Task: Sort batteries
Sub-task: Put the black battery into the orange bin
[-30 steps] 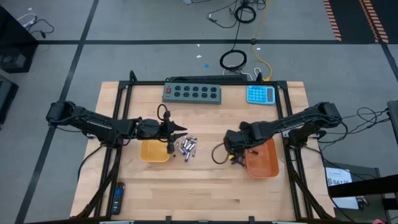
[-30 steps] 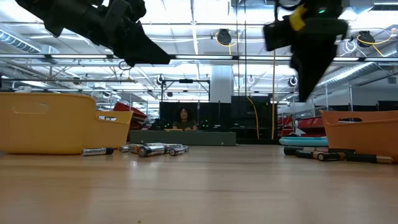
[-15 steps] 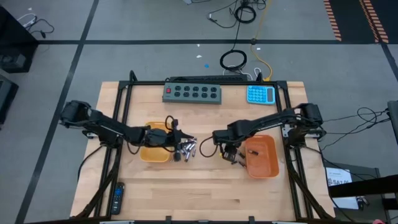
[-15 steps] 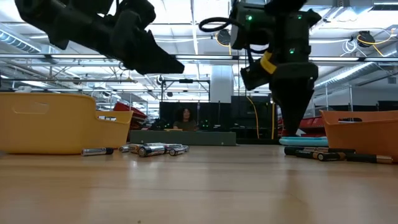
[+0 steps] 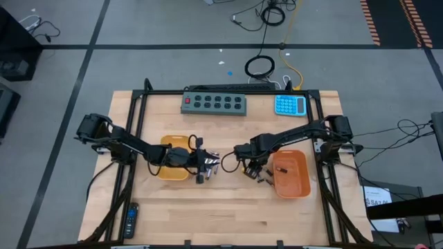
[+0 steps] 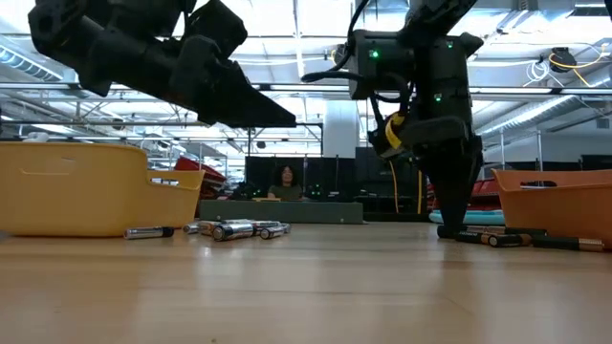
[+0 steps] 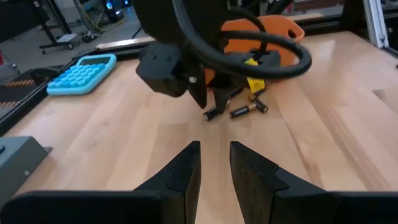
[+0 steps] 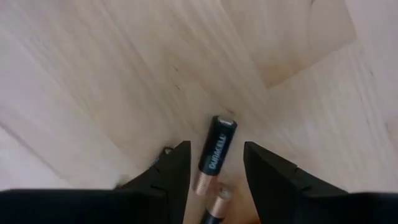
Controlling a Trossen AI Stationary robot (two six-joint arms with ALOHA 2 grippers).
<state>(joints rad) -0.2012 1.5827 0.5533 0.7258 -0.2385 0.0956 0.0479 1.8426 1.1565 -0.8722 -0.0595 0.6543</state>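
Several shiny silver batteries (image 5: 212,162) lie in a small heap on the table beside the left orange tray (image 5: 169,171); the low view shows the silver batteries (image 6: 234,229) on their sides. My left gripper (image 5: 203,170) hovers above that heap, open with a narrow gap (image 7: 214,149), well off the table (image 6: 285,117). A few dark batteries (image 5: 259,176) lie beside the right orange tray (image 5: 294,181). My right gripper (image 6: 450,225) points down at them, open, one finger on each side of a dark battery (image 8: 215,153) that lies flat on the wood.
A grey power strip (image 5: 214,104) and a blue calculator (image 5: 290,105) sit near the far edge. A black remote (image 5: 130,220) lies at the near left corner. One dark battery (image 5: 280,167) lies inside the right tray. A person (image 6: 283,180) sits in the room behind.
My right gripper has come down over the dark batteries beside the right tray. My left gripper has reached farther toward the table's right and a little toward the near edge, over the silver heap. No battery has moved.
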